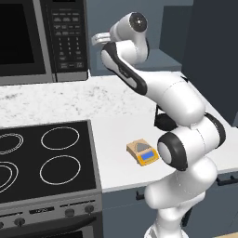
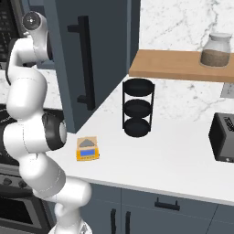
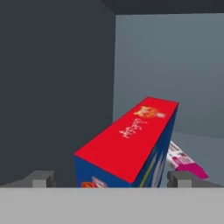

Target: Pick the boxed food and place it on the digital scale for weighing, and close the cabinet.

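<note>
The boxed food, blue with a red top face, stands inside the cabinet on its shelf. It lies between my gripper's two fingertips, which stand apart on either side of it; the gripper is open. In the left base view the arm reaches up into the cabinet opening, with the hand at its edge. The cabinet door hangs open, its black bar handle facing out. The digital scale sits bare on the white counter near the front edge.
A flat pink item lies just right of the box. A microwave hangs left of the cabinet, above a black stove. A black tiered rack, wooden shelf with a jar, and toaster stand to the right.
</note>
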